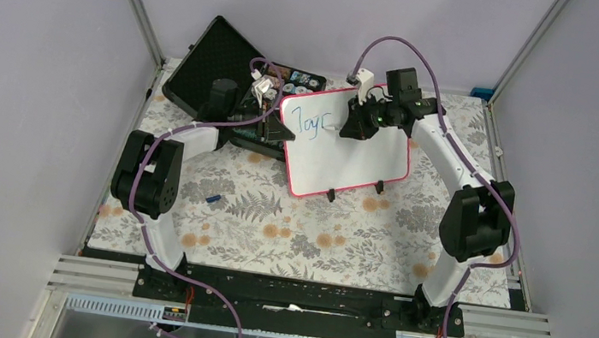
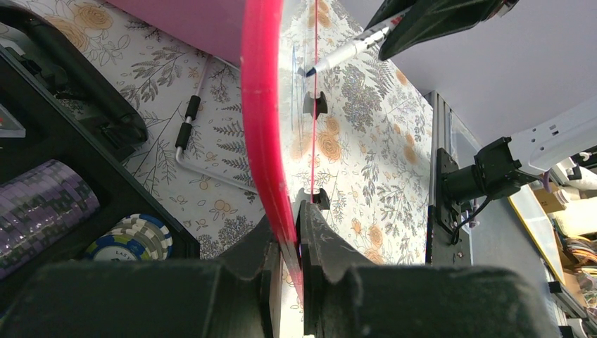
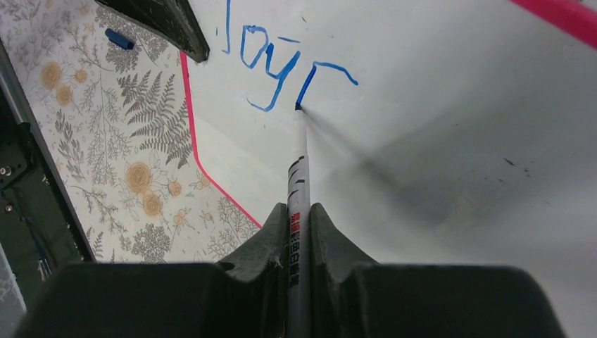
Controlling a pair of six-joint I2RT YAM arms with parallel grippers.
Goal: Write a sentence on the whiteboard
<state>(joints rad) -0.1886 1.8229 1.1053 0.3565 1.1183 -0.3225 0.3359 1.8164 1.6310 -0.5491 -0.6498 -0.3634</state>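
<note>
The whiteboard [image 1: 350,154] with a pink-red frame and two black feet stands tilted on the floral mat. Blue letters [image 1: 312,125] are written at its upper left. My left gripper [image 1: 276,132] is shut on the board's left edge; in the left wrist view the pink frame [image 2: 264,127] runs between the fingers [image 2: 285,243]. My right gripper [image 1: 351,124] is shut on a white marker [image 3: 297,190], whose blue tip touches the board at the foot of the last blue stroke [image 3: 310,81]. The marker also shows in the left wrist view [image 2: 345,55].
An open black poker-chip case [image 1: 221,73] lies behind the board's left side, with chips [image 2: 134,239] in it. A small blue cap [image 1: 214,200] lies on the floral mat [image 1: 306,230]. Metal frame posts and walls surround the table.
</note>
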